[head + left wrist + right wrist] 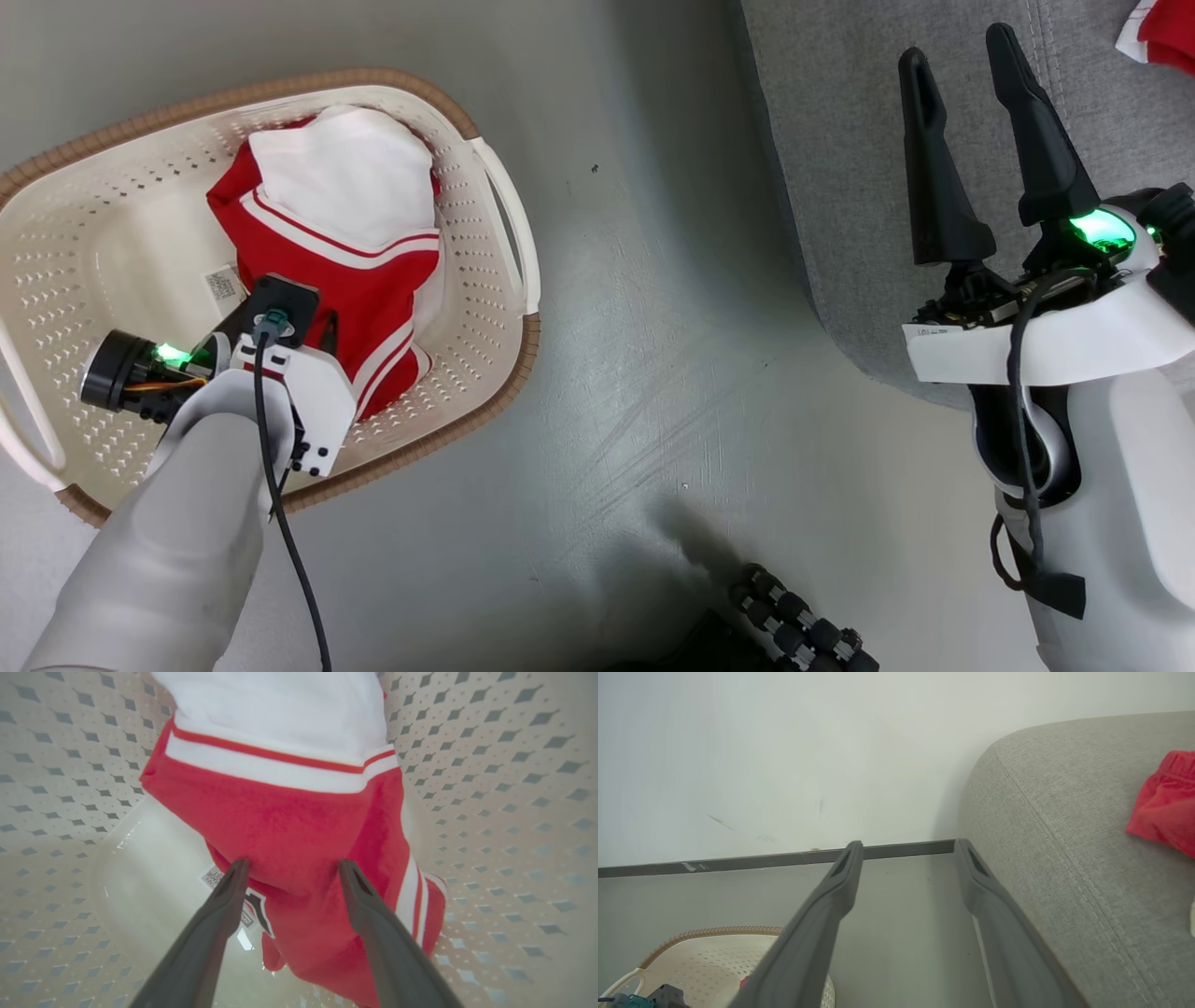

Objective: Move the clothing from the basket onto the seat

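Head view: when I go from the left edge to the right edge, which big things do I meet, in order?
basket → bare grey floor → seat

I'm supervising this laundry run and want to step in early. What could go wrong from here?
1. The open left claw seems to meet only the red striped garment; the white cloth overlapping it may slip off when lifted.
2. Bare floor separates the basket from the sofa, so trailing fabric could drop there.
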Available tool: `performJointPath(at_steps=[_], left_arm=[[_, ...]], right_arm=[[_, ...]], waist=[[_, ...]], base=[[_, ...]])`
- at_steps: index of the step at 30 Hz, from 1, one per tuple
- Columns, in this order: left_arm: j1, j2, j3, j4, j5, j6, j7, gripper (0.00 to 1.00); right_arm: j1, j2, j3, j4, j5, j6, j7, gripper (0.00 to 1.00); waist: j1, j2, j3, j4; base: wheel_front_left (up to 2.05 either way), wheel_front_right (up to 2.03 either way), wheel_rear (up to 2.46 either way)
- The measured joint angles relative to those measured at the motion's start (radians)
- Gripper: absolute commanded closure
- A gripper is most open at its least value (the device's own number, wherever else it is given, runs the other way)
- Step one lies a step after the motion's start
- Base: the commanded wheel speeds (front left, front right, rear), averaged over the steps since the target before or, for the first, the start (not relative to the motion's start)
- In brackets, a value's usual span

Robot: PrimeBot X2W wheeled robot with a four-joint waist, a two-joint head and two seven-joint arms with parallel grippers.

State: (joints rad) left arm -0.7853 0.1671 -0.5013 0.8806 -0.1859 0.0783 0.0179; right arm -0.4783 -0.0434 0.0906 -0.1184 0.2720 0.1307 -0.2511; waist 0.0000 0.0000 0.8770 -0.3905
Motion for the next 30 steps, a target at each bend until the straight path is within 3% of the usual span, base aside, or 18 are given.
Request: performJointPath(at_steps=[5, 12, 16, 17, 19, 20, 23, 30], left_arm=[[-0.02, -0.001, 0.008, 0.024, -0.001, 0.013, 0.0, 0.0], [-0.046, -0.005, 0.027, 0.073, -0.004, 0.065, 0.017, 0.0], [-0.047, -0.028, 0.036, 0.087, -0.024, 0.06, 0.018, 0.0], [-0.047, -0.037, 0.037, 0.089, -0.028, 0.057, 0.017, 0.09], [-0.047, -0.053, 0.037, 0.092, -0.039, 0.034, 0.017, 0.55], [-0.047, -0.061, 0.04, 0.092, -0.051, 0.027, 0.015, 0.61], [-0.048, -0.079, 0.039, 0.091, -0.07, 0.002, -0.002, 1.0], [-0.075, -0.086, 0.016, 0.076, -0.069, -0.047, -0.047, 1.0]], right_arm=[[-0.005, 0.0, 0.001, -0.001, 0.001, 0.0, 0.0, 0.0], [-0.023, 0.0, 0.0, -0.002, 0.001, 0.0, 0.0, 0.0], [-0.023, 0.0, 0.001, -0.001, 0.001, 0.0, 0.0, 0.0], [-0.023, 0.0, 0.002, -0.001, 0.001, 0.0, 0.0, 0.0], [-0.024, 0.0, 0.003, -0.001, 0.002, 0.0, 0.0, 0.0], [-0.024, 0.0, 0.003, 0.0, 0.002, 0.0, 0.0, 0.0], [-0.024, 0.0, 0.003, 0.001, 0.002, 0.0, 0.0, 0.0], [-0.039, 0.0, -0.006, 0.007, 0.011, 0.0, 0.0, 0.0]], waist=[[0.0001, 0.0, 0.019, -0.005], [0.0001, 0.0, 0.032, 0.0], [0.0001, 0.0, 0.031, 0.005], [0.0, 0.0, 0.031, 0.007], [0.0001, 0.0, 0.03, 0.008], [0.0, 0.0, 0.03, 0.009], [0.0001, 0.0, 0.028, 0.01], [0.0, 0.0, 0.016, 0.015]], base=[[0.0, 0.0, 0.0], [0.0, 0.0, 0.0], [0.0, 0.0, 0.0], [0.0, 0.0, 0.0], [0.0, 0.0, 0.0], [0.0, 0.0, 0.0], [0.0, 0.0, 0.0], [0.0, 0.0, 0.0]])
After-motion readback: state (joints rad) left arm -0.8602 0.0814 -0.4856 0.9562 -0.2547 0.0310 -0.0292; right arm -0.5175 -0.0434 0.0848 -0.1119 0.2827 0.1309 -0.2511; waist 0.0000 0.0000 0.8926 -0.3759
